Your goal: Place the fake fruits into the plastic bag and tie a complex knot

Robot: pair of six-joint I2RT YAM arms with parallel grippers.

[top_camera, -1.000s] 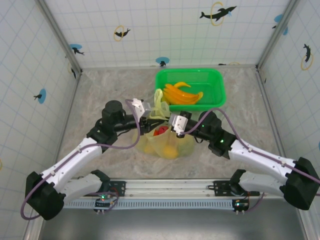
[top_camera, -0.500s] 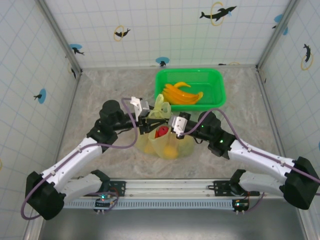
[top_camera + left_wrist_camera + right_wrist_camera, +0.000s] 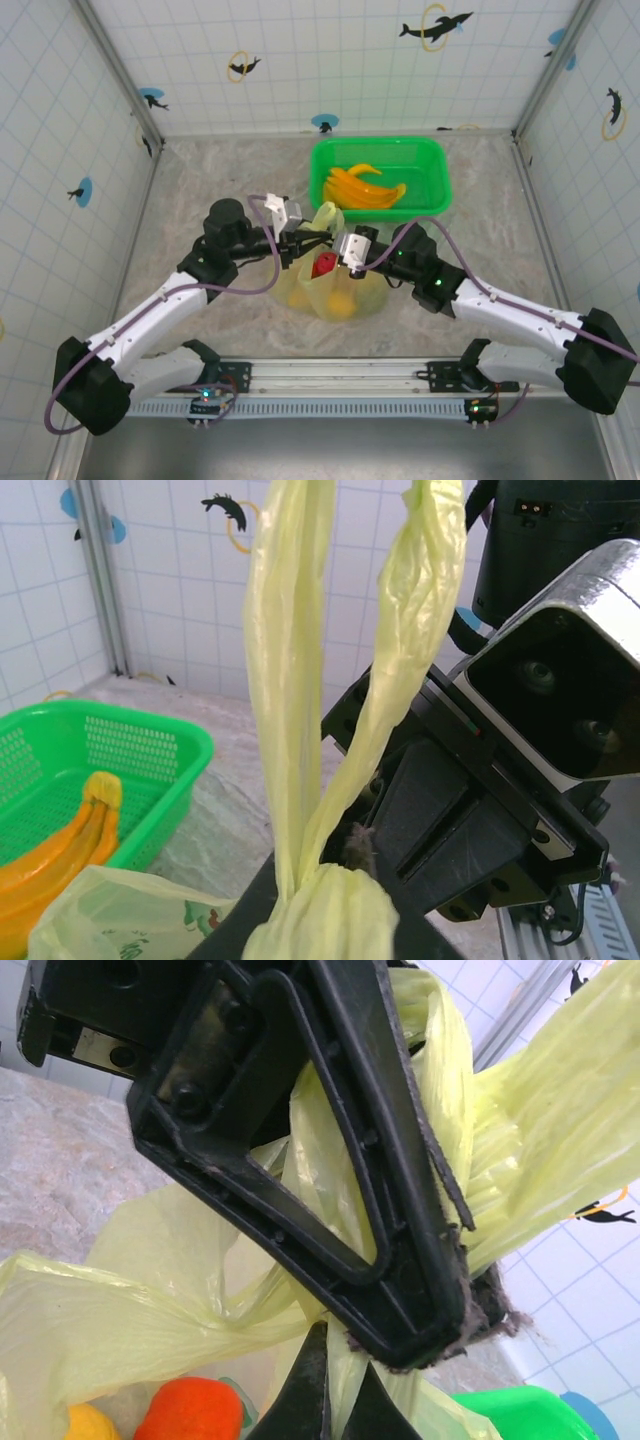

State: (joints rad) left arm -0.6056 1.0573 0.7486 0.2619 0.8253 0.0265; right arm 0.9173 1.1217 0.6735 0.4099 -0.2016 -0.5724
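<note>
Fruit of glossy red and orange plastic (image 3: 322, 266) lies below both pincers in the translucent yellow-green plastic bag (image 3: 366, 298). Right gripper (image 3: 336, 1380) pinches its neck; left gripper (image 3: 303, 233) pinches a handle loop (image 3: 285, 680). Beyond them, yellow-orange plastic bananas (image 3: 362, 188) lie unbagged in the bright-green basket (image 3: 437, 152); knot apparently still tied.

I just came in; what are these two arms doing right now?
The arms meet over the bag mid-table. The left gripper pinches its twisted handle; the right gripper is shut on the plastic beside it. Red and orange fruits sit inside the bag, while bananas lie in the green basket.
</note>
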